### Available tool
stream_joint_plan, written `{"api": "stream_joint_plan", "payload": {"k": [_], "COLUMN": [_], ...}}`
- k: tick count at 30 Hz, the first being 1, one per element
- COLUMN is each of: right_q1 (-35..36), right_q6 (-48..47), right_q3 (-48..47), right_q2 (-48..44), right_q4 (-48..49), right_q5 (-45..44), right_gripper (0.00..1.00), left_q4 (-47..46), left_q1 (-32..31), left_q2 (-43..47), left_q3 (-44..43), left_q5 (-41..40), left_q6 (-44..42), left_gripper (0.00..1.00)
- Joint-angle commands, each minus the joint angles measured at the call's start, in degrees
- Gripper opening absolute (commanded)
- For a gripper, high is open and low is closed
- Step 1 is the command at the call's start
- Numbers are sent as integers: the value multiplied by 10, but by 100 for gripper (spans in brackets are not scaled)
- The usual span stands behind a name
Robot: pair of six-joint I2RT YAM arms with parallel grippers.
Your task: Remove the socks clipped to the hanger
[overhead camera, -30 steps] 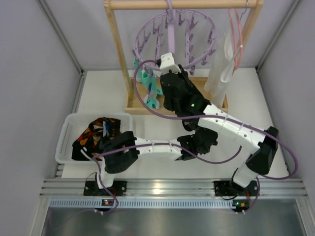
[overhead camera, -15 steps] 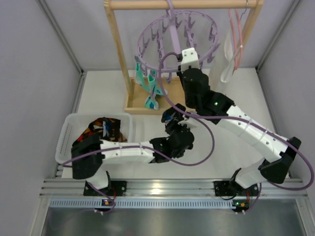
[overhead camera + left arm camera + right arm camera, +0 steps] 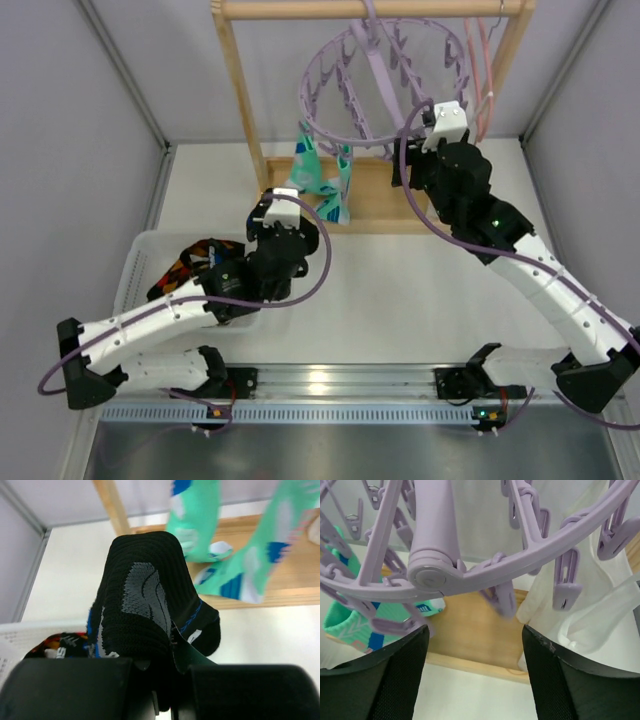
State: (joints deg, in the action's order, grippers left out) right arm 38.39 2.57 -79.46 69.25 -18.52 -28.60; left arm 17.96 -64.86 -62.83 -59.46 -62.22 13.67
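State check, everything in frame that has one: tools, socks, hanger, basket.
left tool: shut on black sock
right tool: open, nothing between fingers, below hanger
black sock: held, off the hanger
teal socks: clipped to hanger, dangling
hanger: hung from wooden bar
basket: holds loose socks
white cloth: hanging beside hanger

- Black sock [image 3: 145, 605], centre of the left wrist view, is showing a matt, ribbed knit.
- Teal socks [image 3: 260, 555], upper right there, are looking like soft knitted cloth.
- Hanger [image 3: 435, 555] is gleaming as smooth lavender plastic.
- Rack [image 3: 240, 110], upper centre of the top view, is showing pale bare wood.
- Rail [image 3: 330, 385] along the bottom is glinting like brushed metal.
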Motion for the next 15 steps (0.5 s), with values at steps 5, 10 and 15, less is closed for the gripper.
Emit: {"api": "stream_joint_plan", "payload": {"k": [5,10,15], "right_q1": [-8,-7,-8], "right_q6": [26,35,34], "right_q3": [40,76,117], "right_q2": [-63,-116,-162], "right_q4": [-10,-17,-14], "right_q5": [69,99,110], "right_gripper": [94,99,99], "left_q4": [197,276,304], "left_q1": [190,352,452], "left_q2": [56,99,125], "left_q3": [-49,-72,-73], "left_q5": [115,153,176], "left_q6": [106,134,117], "left_gripper": [0,0,0]}}
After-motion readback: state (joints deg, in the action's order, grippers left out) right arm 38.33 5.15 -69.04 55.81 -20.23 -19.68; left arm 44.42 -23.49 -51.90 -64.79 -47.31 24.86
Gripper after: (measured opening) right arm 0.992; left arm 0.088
